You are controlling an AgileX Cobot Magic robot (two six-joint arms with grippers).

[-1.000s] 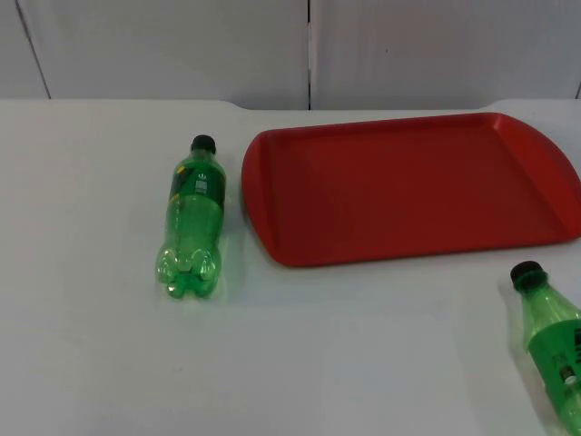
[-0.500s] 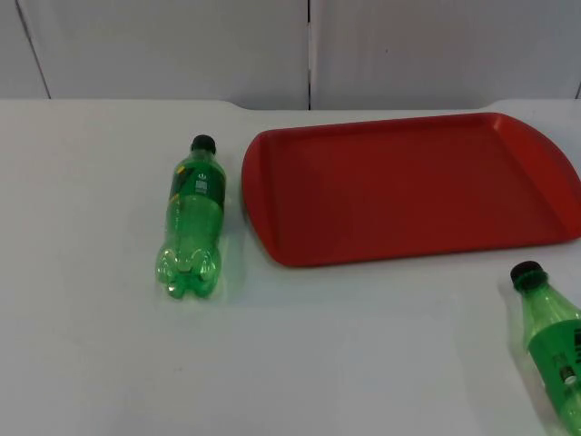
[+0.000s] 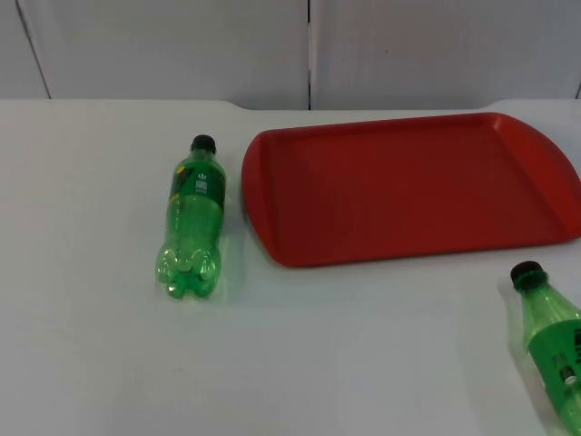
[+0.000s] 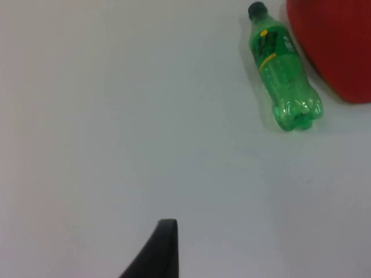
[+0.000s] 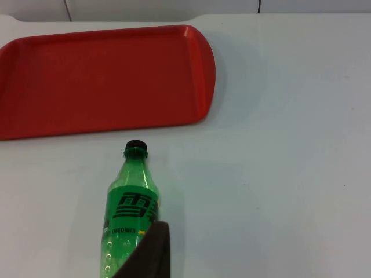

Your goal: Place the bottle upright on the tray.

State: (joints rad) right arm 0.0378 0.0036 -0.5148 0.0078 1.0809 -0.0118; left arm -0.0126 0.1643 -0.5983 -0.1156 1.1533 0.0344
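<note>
A green bottle (image 3: 193, 218) with a black cap lies on its side on the white table, just left of the red tray (image 3: 408, 186), cap toward the wall. A second green bottle (image 3: 552, 341) lies at the front right, cap pointing at the tray. The tray holds nothing. My left gripper (image 4: 156, 255) waits over bare table, well away from the left bottle (image 4: 283, 69) and the tray's edge (image 4: 336, 46). My right gripper (image 5: 148, 255) hangs just above the lower body of the right bottle (image 5: 128, 214), with the tray (image 5: 98, 81) beyond the cap.
The grey partition wall (image 3: 309, 50) closes the table's far edge, right behind the tray. White table top (image 3: 363, 345) stretches between the two bottles and in front of the tray.
</note>
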